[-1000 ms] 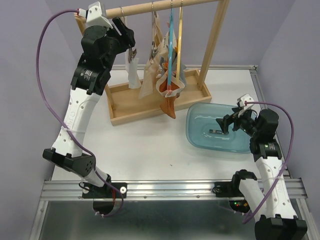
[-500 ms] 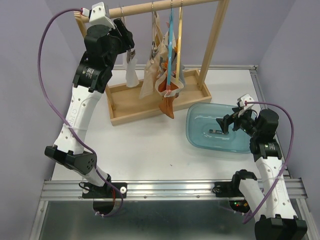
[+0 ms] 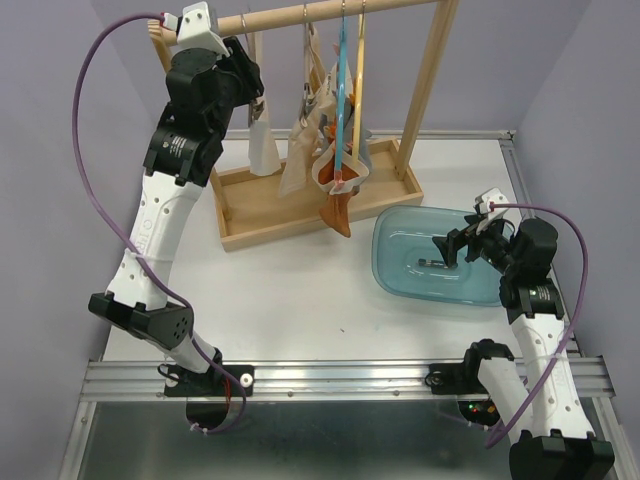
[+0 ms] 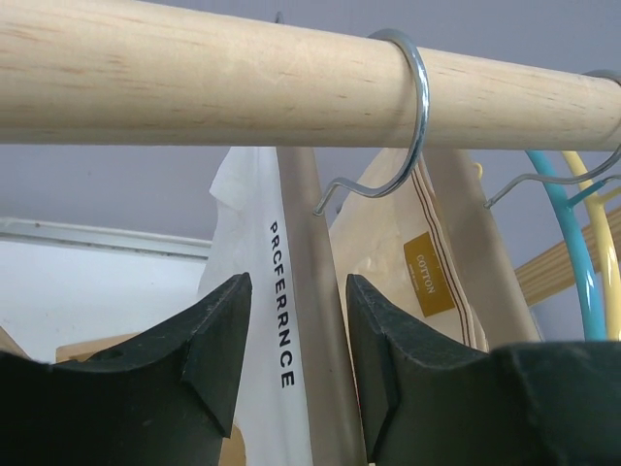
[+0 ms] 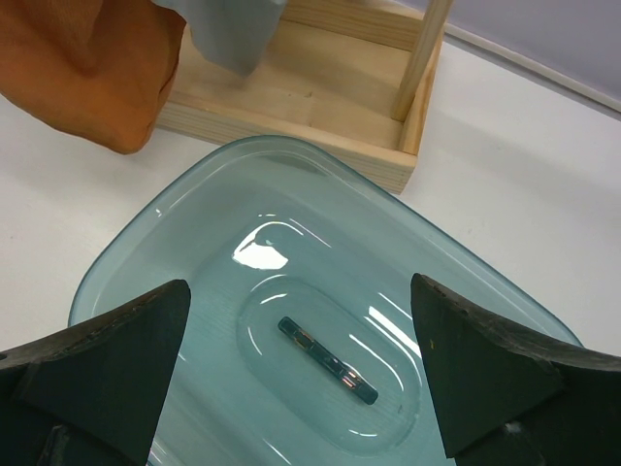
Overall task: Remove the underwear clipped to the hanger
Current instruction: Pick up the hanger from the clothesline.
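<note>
Left claw [image 4: 293, 296], jaws parted, straddled white printed cloth underwear [image 4: 245, 228] at 11 o'clock; grasp pending, next likely a pinch and tug down

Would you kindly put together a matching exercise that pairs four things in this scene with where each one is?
Things:
1. white underwear
2. orange-brown underwear
3. blue tub
4. right gripper

Places:
A. open, above the tub
B. on the table, right of the wooden tray
C. between the fingers of the left gripper
D. hanging from the rail, reaching lowest

Pairs: 1-C, 2-D, 3-B, 4-A.
</note>
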Robot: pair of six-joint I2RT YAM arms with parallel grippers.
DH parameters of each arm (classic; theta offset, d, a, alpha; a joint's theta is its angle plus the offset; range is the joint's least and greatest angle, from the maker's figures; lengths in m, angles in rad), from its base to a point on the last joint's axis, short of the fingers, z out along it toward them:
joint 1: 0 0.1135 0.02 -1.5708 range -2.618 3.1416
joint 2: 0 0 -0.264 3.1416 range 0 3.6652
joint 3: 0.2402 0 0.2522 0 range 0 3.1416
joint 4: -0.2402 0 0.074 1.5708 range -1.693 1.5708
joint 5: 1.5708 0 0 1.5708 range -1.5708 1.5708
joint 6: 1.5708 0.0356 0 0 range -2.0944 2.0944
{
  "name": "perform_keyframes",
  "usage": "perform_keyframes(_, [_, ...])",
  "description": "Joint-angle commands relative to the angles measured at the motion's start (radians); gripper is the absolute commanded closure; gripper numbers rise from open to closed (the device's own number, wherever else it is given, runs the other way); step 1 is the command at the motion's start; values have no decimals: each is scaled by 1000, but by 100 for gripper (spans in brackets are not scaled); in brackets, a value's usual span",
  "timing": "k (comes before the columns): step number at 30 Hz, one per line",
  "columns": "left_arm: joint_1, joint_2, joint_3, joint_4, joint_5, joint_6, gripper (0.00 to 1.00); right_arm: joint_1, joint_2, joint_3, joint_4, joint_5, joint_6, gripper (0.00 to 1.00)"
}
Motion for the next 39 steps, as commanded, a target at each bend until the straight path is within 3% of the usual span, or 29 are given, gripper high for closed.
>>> perform_keyframes(1, [-6,-27,50,28,-24,36,46,-4,-12,35,15,5,9,0])
perform_keyframes(39, [-14,42,116,-36,73,130,57,-4,-10,37,15,11,11,0])
